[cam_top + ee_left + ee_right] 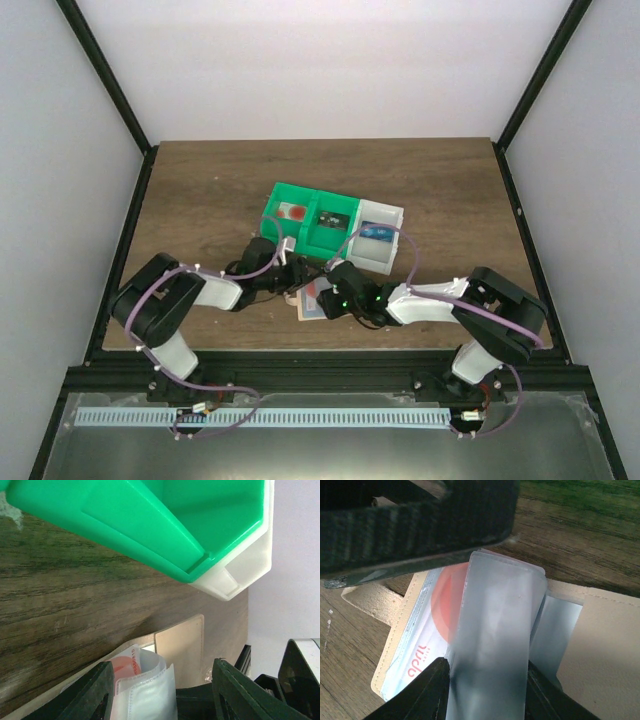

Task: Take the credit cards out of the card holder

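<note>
Pinching glossy clear sleeve [495,625] of tan-edged card holder [602,655], right gripper [487,682] clamped; left gripper [160,690] spread apart.

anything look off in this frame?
Nothing spilled or damaged. The bin row sits skewed to the table edges. The clear sleeves bow up out of the card holder rather than lying flat; one stands inside the right pincer.
</note>
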